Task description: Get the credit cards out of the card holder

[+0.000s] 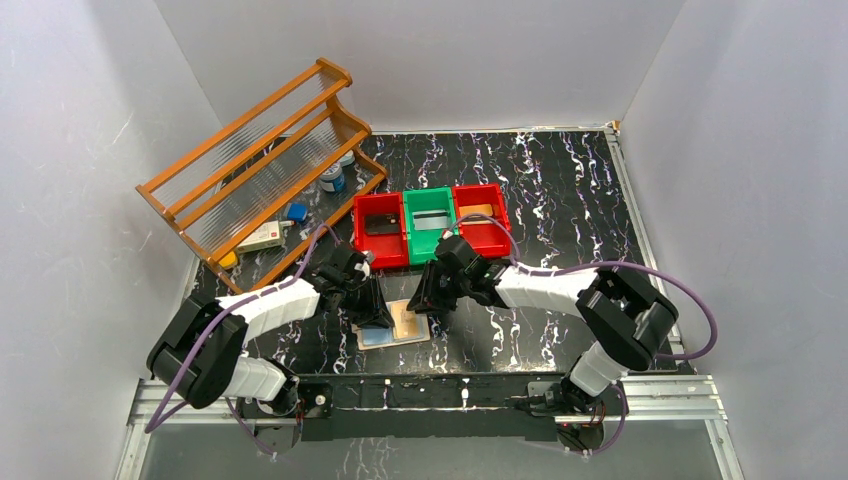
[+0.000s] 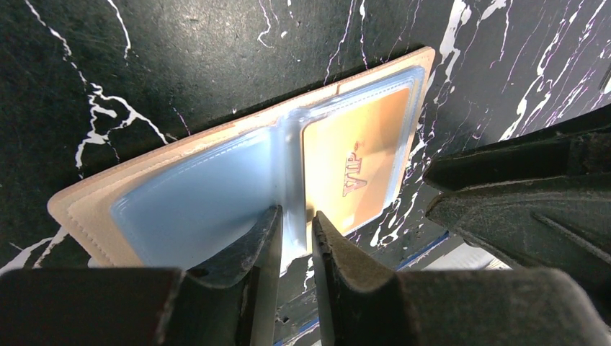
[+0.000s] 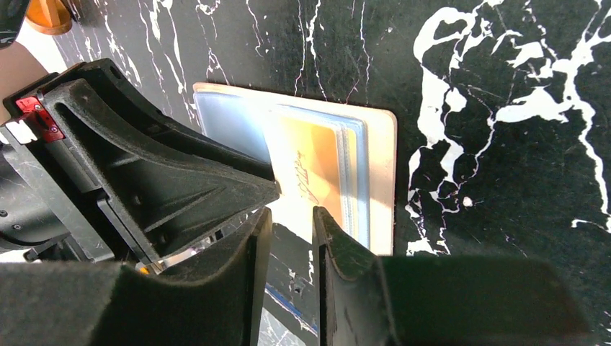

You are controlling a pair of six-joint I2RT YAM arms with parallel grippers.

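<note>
The card holder (image 1: pixel 404 323) lies open at the worktop's (image 1: pixel 560 200) 6 o'clock edge, with a gold card (image 2: pixel 357 169) in one sleeve. At its 9 o'clock the left claw (image 2: pixel 294 231) straddles the centre fold, fingers nearly together; I cannot tell if it is pinching. At 3 o'clock the right claw (image 3: pixel 290 223) is slightly parted and empty.

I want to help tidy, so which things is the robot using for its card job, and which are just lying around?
For the job: card holder; gold card in its sleeve; left hand; right hand; red and green bins, seemingly holding cards.
Just lying about: wooden rack; small blue jar; white box.
</note>
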